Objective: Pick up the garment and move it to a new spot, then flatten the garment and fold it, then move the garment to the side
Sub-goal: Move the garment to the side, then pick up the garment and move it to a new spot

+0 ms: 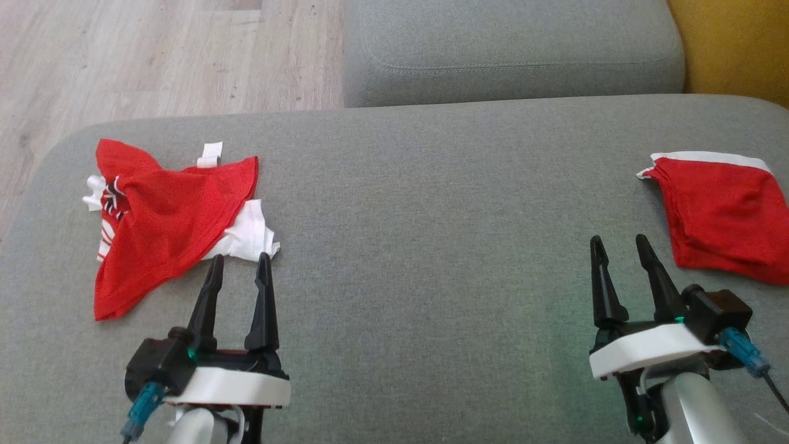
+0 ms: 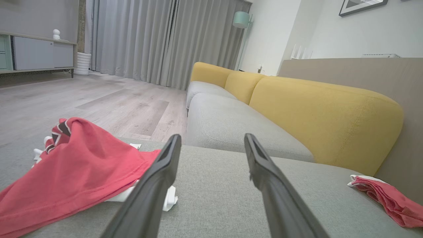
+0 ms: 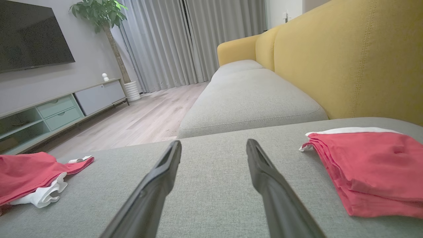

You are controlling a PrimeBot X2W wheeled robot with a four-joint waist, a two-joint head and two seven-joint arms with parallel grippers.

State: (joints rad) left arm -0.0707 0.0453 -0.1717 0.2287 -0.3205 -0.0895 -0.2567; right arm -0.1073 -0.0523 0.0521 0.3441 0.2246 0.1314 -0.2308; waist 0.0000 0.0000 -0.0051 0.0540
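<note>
Nearest the camera, at lower left of the head view, the L gripper point(image 1: 240, 256) is seen w/ its two dark fingers spread apart & empty. Its tips are poised just beside the white edge of the crumpled red & white garment point(image 1: 166, 222); whether they touch it cannot be told. At lower right the R gripper point(image 1: 618, 239) is likewise spread wide & empty, held over bare fabric near a folded red garment point(image 1: 727, 209), apart from it.

Both garments are laid on a wide grey seat cushion point(image 1: 431, 203). The crumpled one is at the left end, near the edge, bunched up w/ a striped part turned upward. The folded one is at the far right end, w/ white trim along its back edge. They are well apart, w/ bare grey fabric seen btwn them.

Beyond, a second grey cushion point(image 1: 511, 49) is set against the first, w/ a yellow backrest point(image 1: 733, 43) at right & pale wood floor point(image 1: 154, 55) at left. Farthest off, in the wrist views, grey curtains point(image 2: 165, 39), a low cabinet point(image 3: 66, 102), a wall TV point(image 3: 29, 33) & a potted plant point(image 3: 99, 13) are shown.
</note>
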